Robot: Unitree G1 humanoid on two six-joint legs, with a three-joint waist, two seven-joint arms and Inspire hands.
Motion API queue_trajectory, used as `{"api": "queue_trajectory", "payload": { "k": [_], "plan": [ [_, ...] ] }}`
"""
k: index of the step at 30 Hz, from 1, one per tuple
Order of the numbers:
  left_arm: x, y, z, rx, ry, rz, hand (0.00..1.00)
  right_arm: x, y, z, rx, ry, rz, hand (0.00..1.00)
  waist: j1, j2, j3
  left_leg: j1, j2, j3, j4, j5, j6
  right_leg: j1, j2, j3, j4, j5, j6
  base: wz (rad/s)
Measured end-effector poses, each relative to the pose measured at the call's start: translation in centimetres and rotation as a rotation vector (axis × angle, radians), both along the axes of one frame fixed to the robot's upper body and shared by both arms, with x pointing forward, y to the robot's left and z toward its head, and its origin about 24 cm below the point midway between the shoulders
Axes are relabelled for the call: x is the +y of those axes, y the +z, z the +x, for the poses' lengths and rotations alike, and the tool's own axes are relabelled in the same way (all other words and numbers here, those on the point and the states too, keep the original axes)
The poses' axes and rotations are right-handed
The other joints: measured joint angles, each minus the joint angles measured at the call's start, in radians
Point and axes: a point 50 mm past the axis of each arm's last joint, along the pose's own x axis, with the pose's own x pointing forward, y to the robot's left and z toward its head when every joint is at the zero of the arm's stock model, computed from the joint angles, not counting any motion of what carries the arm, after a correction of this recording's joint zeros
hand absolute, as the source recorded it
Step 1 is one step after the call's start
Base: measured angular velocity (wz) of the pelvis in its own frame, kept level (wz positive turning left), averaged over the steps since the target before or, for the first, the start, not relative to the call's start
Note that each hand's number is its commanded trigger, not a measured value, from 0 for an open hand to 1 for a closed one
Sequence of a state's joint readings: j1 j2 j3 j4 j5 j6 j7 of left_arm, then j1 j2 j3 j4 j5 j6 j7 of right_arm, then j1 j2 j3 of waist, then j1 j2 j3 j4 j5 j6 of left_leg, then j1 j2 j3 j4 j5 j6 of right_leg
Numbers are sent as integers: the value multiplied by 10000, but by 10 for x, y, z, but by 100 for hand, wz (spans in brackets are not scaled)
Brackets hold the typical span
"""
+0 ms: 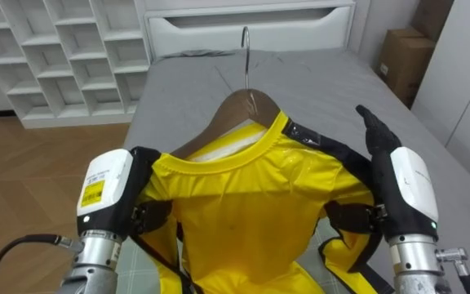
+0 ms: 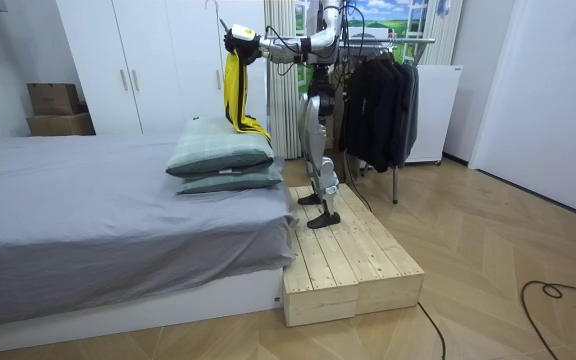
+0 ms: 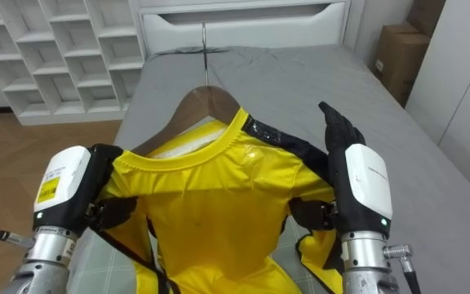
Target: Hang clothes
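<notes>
Shirt [image 1: 243, 196] on hanger [image 1: 247, 102] is held over the bed [image 1: 317, 82], right hand [image 1: 378, 139] flat-fingered at its shoulder, left hand [image 1: 141, 163] pinching the other shoulder; next, likely, turning to hook the rack [image 2: 388, 42].

I see a grey bed [image 1: 317, 90] across the middle of my eye views, with its white headboard [image 1: 251, 20] at the top. A white cubby shelf [image 1: 55, 57] is at upper left and a cardboard box [image 1: 405, 61] at upper right. In the room view, two green pillows [image 2: 220, 150] lie stacked on the bed near centre. A wooden platform [image 2: 348, 265] sits at lower centre against the bed, and a white wardrobe [image 2: 148, 65] stands at upper left.
</notes>
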State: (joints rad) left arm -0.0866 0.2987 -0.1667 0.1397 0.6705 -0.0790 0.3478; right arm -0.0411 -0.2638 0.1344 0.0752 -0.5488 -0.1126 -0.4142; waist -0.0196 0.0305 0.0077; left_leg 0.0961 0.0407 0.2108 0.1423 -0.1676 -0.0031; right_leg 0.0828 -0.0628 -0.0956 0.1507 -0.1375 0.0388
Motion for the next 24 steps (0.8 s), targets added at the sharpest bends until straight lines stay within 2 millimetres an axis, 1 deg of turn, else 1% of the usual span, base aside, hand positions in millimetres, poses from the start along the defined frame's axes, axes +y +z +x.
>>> {"api": "queue_trajectory", "payload": {
  "k": [4, 9, 12, 15, 20, 24],
  "plan": [
    [-1, -1, 0, 98, -64, 4, 100, 1, 2, 1, -68, 26, -10, 0, 3, -101, -17, -68, 0, -7, 6, 1, 0, -68, -2, -11, 2, -2, 3, 0],
    [-1, -1, 0, 131, -113, 95, 100, 2, 12, 9, -455, 150, -99, 0, 16, -318, -82, -162, 1, -38, 36, 3, -1, -133, -6, -48, 9, -1, 2, 1],
    [-1, -1, 0, 134, -114, 89, 100, 2, 13, 9, -487, 185, -141, 0, 25, -402, -69, -169, 0, -78, 36, 3, -1, -127, -10, -100, 11, -1, 2, 4],
    [-2, -1, 0, 143, -120, 87, 100, 3, 13, 9, -477, 215, -144, 0, 42, -407, -67, -171, 0, -93, 33, 3, -1, -117, -12, -121, 11, -1, 2, 1],
    [-3, -2, 0, 293, -256, 238, 100, 12, 10, 8, -402, 596, -683, 0, 38, -397, -60, -204, -1, -107, 28, 2, -2, -122, -8, -132, 5, -1, 2, 0],
    [-7, -3, 0, 288, -316, 281, 100, 13, 9, 8, -324, 651, -767, 0, 42, -380, -45, -226, -10, -183, 27, 2, -1, -122, -9, -167, 2, -1, 2, 2]
  ]
}}
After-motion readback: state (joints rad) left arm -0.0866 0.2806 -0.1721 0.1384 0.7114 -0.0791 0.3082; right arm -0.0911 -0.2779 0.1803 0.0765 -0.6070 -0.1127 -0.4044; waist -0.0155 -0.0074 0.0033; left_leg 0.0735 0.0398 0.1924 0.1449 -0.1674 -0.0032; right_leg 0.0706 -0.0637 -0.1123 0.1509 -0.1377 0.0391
